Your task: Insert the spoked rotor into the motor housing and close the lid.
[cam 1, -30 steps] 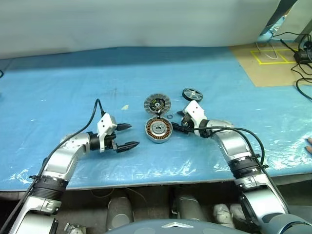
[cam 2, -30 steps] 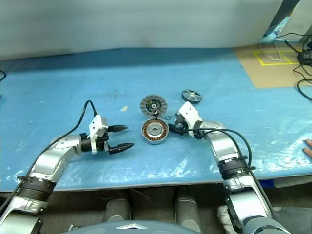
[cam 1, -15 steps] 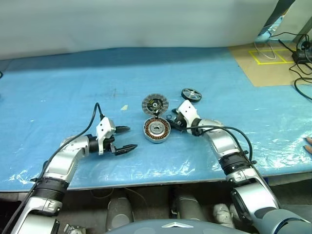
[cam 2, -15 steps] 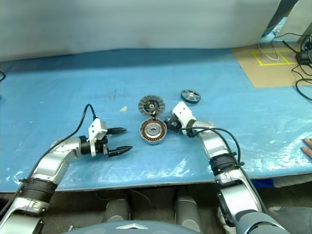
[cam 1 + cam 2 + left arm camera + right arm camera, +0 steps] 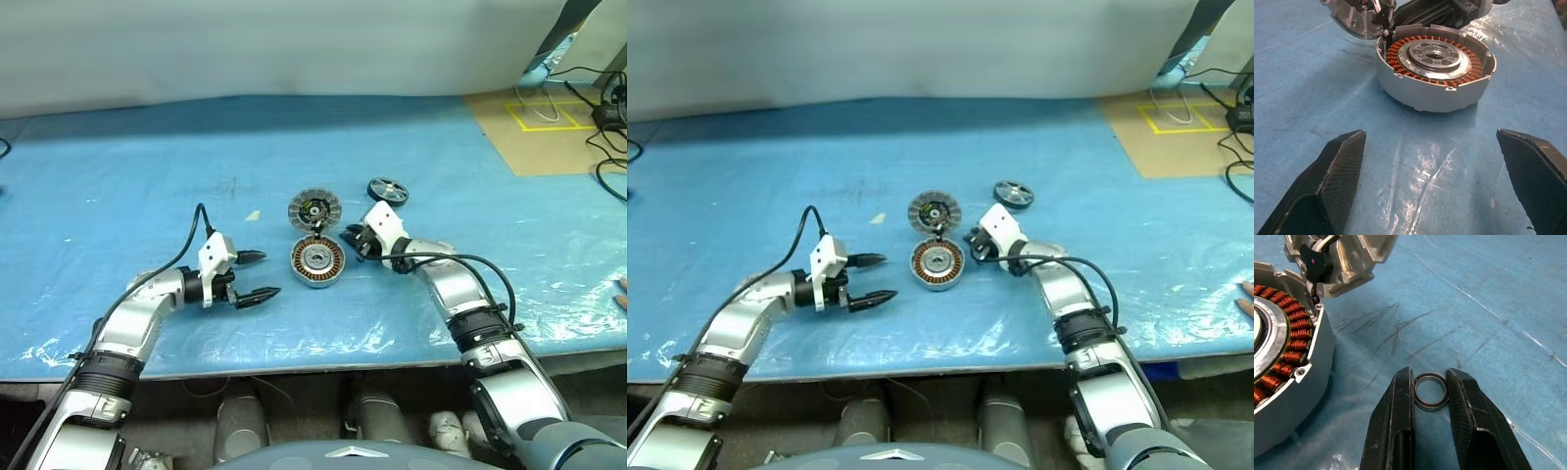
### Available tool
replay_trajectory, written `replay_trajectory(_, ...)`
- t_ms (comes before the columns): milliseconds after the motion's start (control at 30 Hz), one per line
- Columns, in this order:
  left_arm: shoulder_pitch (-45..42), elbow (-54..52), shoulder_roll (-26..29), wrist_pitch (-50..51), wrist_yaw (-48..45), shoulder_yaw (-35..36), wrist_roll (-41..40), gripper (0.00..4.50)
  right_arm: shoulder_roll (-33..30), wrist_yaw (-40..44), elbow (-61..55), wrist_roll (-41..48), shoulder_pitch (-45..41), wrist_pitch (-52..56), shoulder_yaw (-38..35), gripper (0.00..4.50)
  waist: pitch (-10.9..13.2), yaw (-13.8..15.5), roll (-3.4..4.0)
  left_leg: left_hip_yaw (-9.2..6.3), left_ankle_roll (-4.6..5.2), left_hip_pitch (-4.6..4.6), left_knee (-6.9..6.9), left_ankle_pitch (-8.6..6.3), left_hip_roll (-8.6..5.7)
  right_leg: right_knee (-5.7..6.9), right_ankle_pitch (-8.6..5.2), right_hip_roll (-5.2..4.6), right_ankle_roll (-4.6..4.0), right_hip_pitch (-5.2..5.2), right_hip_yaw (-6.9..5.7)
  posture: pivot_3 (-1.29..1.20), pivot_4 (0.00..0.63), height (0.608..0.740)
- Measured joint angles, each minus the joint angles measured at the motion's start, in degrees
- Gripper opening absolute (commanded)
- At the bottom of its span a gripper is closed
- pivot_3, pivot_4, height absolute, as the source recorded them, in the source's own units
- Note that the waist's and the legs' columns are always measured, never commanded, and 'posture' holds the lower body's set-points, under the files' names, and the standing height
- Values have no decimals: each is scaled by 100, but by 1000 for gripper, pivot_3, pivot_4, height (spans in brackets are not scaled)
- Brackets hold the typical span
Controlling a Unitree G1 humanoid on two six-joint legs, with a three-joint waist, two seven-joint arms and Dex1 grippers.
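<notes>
left tool (image 5: 257,275) hovers level with its fingers spread wide; right tool (image 5: 1430,394) points slightly down, fingers nearly together.

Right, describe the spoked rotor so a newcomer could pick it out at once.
On the blue table sheet, find the motor housing with copper windings. The spoked rotor lies beyond it, towards the right. Unlike the ribbed silver lid, it is a smaller black wheel.

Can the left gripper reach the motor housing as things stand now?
Probably yes. The left gripper is open and faces the motor housing across bare blue mat, with nothing between them.
</notes>
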Motion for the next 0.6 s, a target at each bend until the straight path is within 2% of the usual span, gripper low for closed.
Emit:
replay_trajectory(133, -10, -115, 4, 71, -2, 1, -5, 4500, -212, 174, -658, 392, 336, 536, -320, 568, 1, 11, 1, 0, 0, -5, -4, 0, 0, -12, 1, 0, 1, -14, -1, 0, 150, 740)
replay_trajectory(333, -23, -132, 7, 104, -63, 3, -13, 4500, -889, 803, -2672, 1153, 779, 1659, -423, 568, 1, -12, 0, 0, 0, -3, -33, 0, 3, -23, 0, 11, 2, -14, -1, 0, 150, 740)
replay_trajectory(433, -65, -109, 5, 42, -117, 3, -11, 4500, -985, 1059, -3431, 1592, 776, 2203, -378, 568, 1, -13, 1, 0, 0, -1, -34, 0, 3, -23, 0, 12, 2, -14, 1, 0, 150, 740)
replay_trajectory(600, -151, -137, -96, 44, -160, 3, -30, 4500, -845, 1223, -3560, 1727, 434, 2422, 181, 568, 1, -1, 1, 1, 0, -1, -29, 0, 0, -23, 0, 7, 2, -13, 1, 0, 150, 740)
